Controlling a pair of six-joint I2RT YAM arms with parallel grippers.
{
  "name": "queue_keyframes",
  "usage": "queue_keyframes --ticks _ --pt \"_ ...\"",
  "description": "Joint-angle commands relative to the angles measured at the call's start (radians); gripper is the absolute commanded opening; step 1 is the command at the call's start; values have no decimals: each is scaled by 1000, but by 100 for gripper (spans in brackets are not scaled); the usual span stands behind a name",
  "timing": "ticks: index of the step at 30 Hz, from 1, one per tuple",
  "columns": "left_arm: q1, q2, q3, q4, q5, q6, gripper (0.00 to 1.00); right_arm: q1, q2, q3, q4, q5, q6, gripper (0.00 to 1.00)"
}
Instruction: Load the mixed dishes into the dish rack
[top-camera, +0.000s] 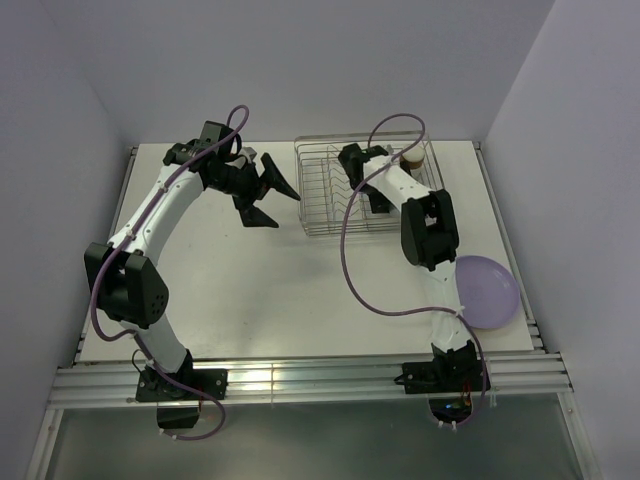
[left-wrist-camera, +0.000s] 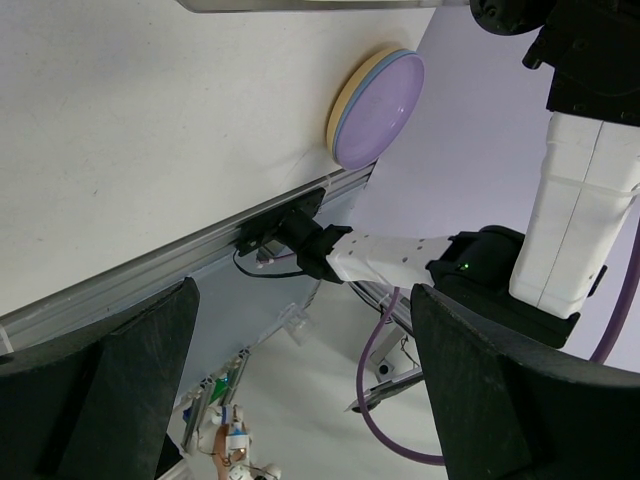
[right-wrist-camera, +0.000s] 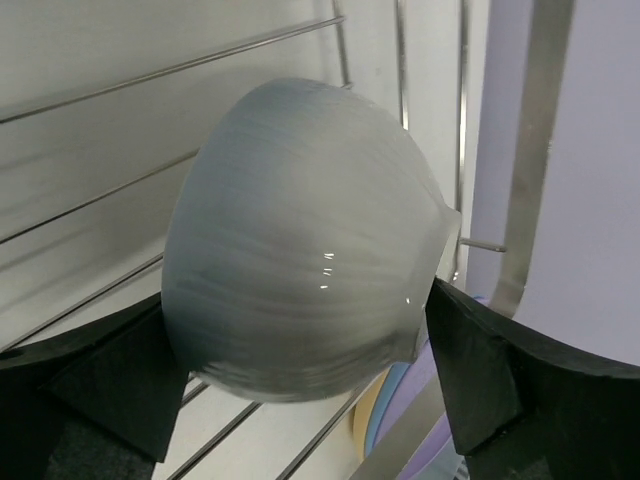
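Bright, even light; soft shadows.

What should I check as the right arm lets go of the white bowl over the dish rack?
1. Right gripper letting go of the white bowl: ok, open with a finger on each side.
2. Bowl over the dish rack: ok, its wires show right behind the bowl.
3. Bowl resting on the wires: cannot tell.
4. Cup apart from the bowl: cannot tell.
5. Left gripper open and outside the rack: ok.
6. Plates loaded: not ok, stacked at the table's right edge.
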Motion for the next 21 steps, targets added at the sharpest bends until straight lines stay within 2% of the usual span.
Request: queue_keyframes --ticks 1,21 --pt "4 -33 -5 10 20 11 93 17 -36 27 22 -105 2 98" --pt "4 -33 -1 9 26 11 95 17 -135 21 72 -358 -21 100"
